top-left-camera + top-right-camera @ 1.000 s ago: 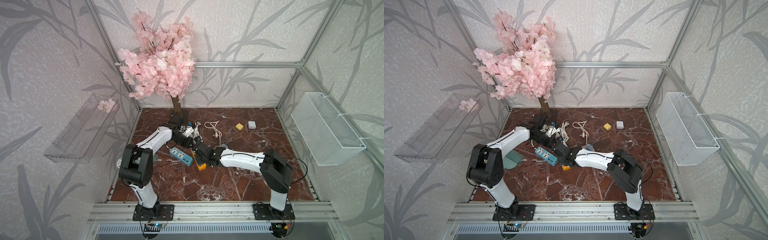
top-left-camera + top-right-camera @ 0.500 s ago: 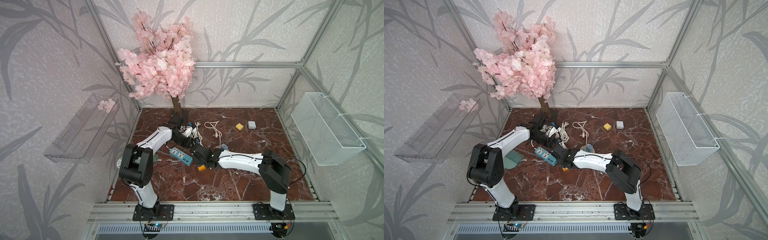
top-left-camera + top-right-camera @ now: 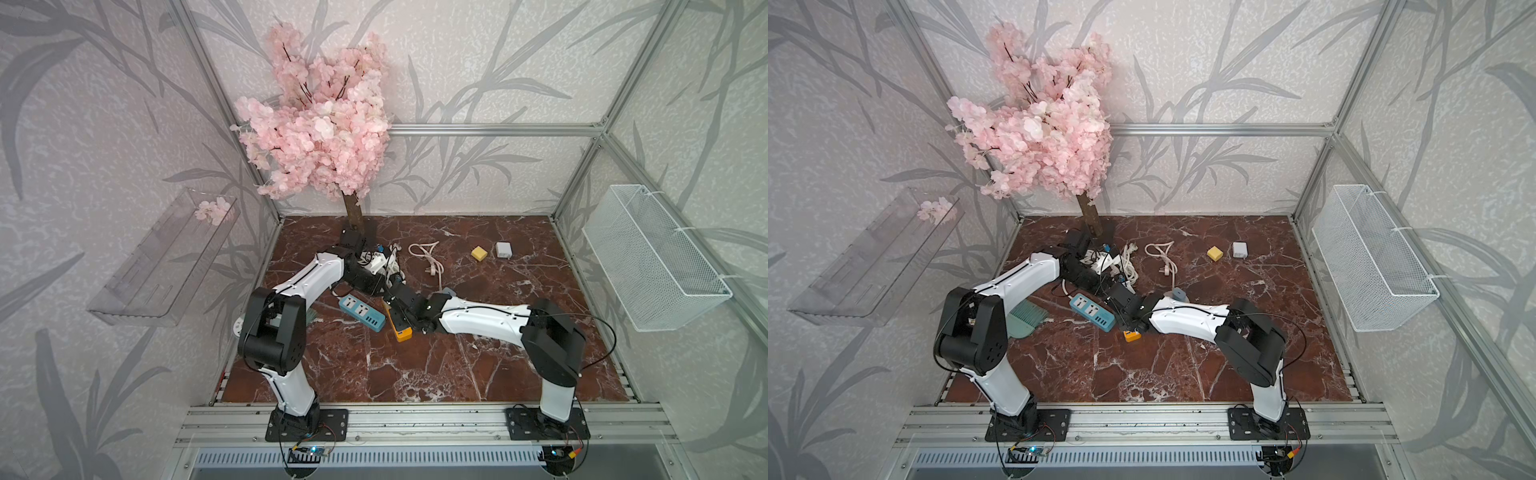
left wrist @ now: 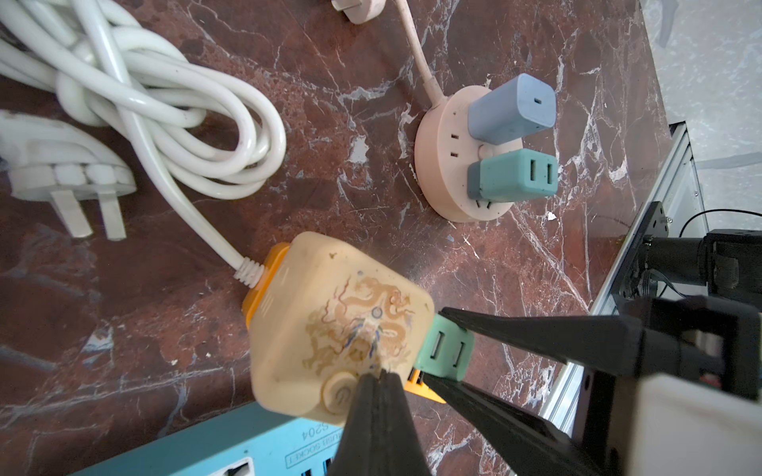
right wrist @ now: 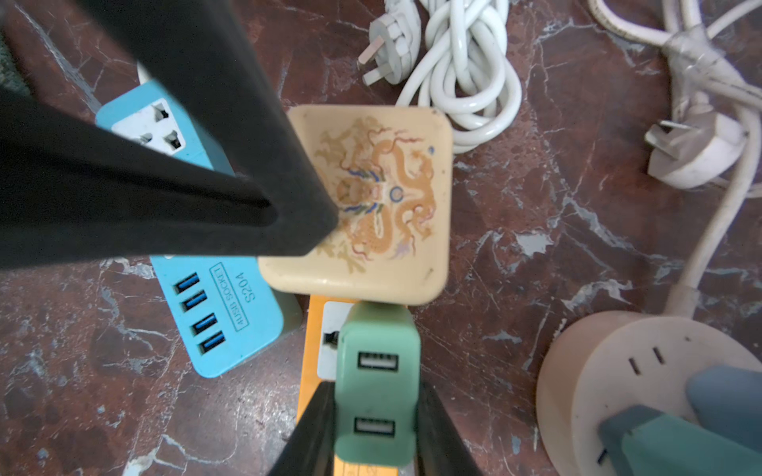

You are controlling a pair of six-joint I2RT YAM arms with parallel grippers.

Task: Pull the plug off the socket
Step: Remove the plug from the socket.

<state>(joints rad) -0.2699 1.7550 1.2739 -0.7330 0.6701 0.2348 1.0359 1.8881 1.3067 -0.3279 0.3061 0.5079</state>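
A mint-green USB charger plug (image 5: 377, 383) stands on the white face of the orange socket strip (image 5: 315, 342). My right gripper (image 5: 377, 412) is shut on the plug, one black finger on each side. I cannot see whether its prongs are seated. A cream block with a dragon print (image 5: 371, 206) sits on the same strip. My left gripper (image 4: 379, 379) is shut with nothing between its fingers, and its tip presses on top of that block (image 4: 338, 325). In both top views the two grippers meet over the orange strip (image 3: 397, 328) (image 3: 1130, 334).
A blue power strip (image 5: 206, 288) lies right beside the socket. A pink round socket (image 4: 449, 165) carrying blue and teal chargers sits nearby, with a coiled white cable (image 4: 144, 103) close by. A yellow block (image 3: 478, 253), a white adapter (image 3: 503, 249) and the cherry tree (image 3: 320, 137) stand farther back.
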